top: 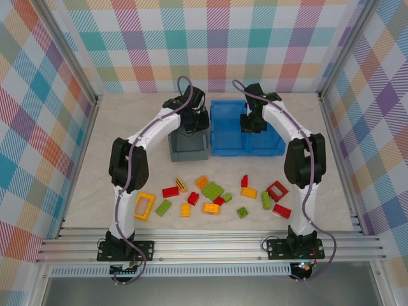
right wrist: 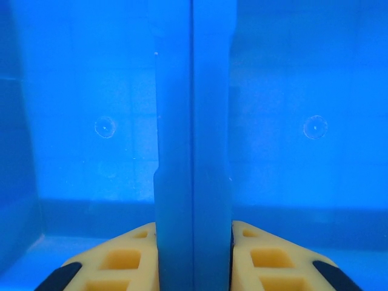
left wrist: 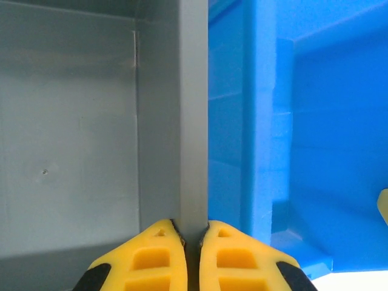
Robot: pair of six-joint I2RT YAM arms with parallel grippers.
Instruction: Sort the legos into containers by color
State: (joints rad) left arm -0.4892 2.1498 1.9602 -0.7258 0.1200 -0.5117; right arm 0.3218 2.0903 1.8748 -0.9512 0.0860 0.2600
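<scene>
The walls look stiff and light, good to pinch: my left gripper (left wrist: 191,230) clamps a side of the small grey plastic bin (left wrist: 66,151), my right gripper (right wrist: 194,229) the touching walls of the two bright blue plastic bins (right wrist: 303,182).

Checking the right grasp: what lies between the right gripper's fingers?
The touching walls of the two blue bins, pinched by both fingers, in the right wrist view.

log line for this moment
left gripper: clamps grey bin wall | right gripper: clamps touching walls of two blue bins | legos: on table
</scene>
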